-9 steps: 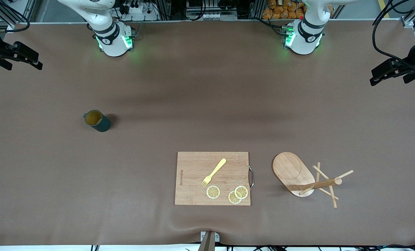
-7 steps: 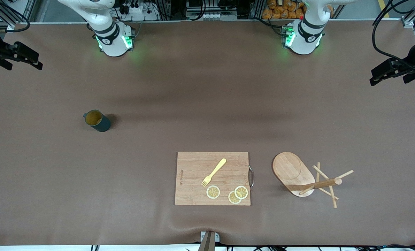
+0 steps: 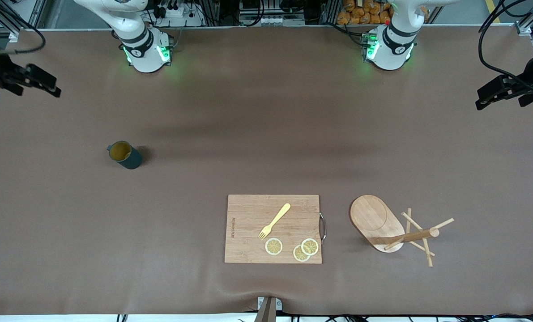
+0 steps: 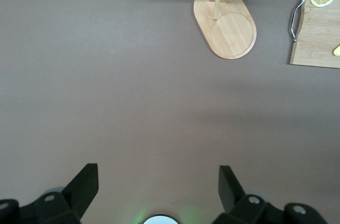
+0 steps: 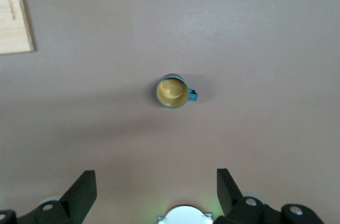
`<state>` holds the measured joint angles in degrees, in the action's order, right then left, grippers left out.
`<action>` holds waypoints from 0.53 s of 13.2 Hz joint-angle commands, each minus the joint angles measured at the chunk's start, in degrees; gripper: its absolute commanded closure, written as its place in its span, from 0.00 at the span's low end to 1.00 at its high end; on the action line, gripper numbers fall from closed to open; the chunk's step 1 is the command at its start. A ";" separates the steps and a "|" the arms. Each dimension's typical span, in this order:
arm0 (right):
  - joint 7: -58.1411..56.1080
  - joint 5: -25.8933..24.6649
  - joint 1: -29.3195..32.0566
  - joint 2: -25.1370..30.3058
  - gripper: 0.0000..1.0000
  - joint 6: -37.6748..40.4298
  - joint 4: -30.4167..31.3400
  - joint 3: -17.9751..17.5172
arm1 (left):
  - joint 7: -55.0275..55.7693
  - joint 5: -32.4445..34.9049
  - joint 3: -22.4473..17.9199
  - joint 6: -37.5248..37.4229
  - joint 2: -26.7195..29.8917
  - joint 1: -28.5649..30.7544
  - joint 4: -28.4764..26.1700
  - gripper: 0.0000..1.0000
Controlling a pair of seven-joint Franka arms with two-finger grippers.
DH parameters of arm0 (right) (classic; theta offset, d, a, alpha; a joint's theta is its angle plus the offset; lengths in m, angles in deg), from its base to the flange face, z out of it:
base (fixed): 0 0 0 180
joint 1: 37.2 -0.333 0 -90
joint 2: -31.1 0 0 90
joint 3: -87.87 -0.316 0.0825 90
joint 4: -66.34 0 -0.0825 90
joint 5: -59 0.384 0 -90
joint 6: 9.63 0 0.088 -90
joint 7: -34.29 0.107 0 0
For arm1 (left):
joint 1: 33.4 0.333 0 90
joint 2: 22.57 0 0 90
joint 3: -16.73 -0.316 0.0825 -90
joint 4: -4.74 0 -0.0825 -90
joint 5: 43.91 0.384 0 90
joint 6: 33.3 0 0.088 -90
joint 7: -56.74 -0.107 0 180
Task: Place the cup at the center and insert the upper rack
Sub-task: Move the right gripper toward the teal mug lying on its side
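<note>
Two steps are asked of me and, judging by how things lie, neither is begun. I take the board [image 3: 273, 228] as my landmark. The cup [image 3: 124, 154] stands upright on the table [image 3: 266, 116], well apart from the board, farther from the front camera than it and toward the right arm's end; its mouth faces up and nothing is in it that I can see. The rack [image 3: 394, 229] stands upright on its base just beside the board's handle end, toward the left arm's end, its post rising with the pegs sticking out around it. A fork [image 3: 274, 221] and three lemon slices [image 3: 274, 246] rest on the board.

My right gripper [image 3: 33, 80] hangs at the table's edge, well apart from the board, jaws spread wide and empty; its wrist view looks down on the cup. My left gripper [image 3: 494, 93] hangs at the table's other edge, also spread and empty, with the rack in its wrist view.

What is left, I judge, is everything: move the cup to the middle, then deal with the rack.
</note>
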<state>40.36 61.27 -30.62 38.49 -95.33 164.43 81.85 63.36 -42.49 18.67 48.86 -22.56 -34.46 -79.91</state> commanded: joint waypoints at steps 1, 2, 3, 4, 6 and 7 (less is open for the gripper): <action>7.00 -0.07 -2.53 -0.97 0.00 -7.43 6.03 -0.04 | -0.73 1.31 0.17 -0.95 0.17 -0.26 0.46 0.00; 8.76 -0.07 -3.32 -1.41 0.00 -9.81 7.89 -0.04 | -0.47 1.05 0.17 -0.95 0.17 -0.26 0.46 0.00; 10.17 -0.07 -3.67 -2.98 0.00 -10.88 8.51 -0.04 | -0.03 0.70 0.17 -0.95 0.17 -0.26 0.37 0.00; 11.66 -0.07 -3.77 -4.73 0.00 -12.02 8.69 -0.04 | 0.14 0.61 0.17 -0.95 0.17 -0.34 0.19 0.00; 15.35 0.28 -3.85 -7.82 0.00 -15.70 11.05 -0.13 | 0.23 0.52 0.87 -0.95 -0.18 -0.26 0.10 0.00; 16.76 0.28 -4.03 -8.18 0.00 -18.94 13.68 -0.13 | 0.23 0.52 0.87 -0.86 -0.19 -0.26 0.19 0.00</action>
<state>53.69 61.29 -34.28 31.56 -110.27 174.96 81.66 63.37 -42.49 19.04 48.64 -22.71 -34.76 -80.03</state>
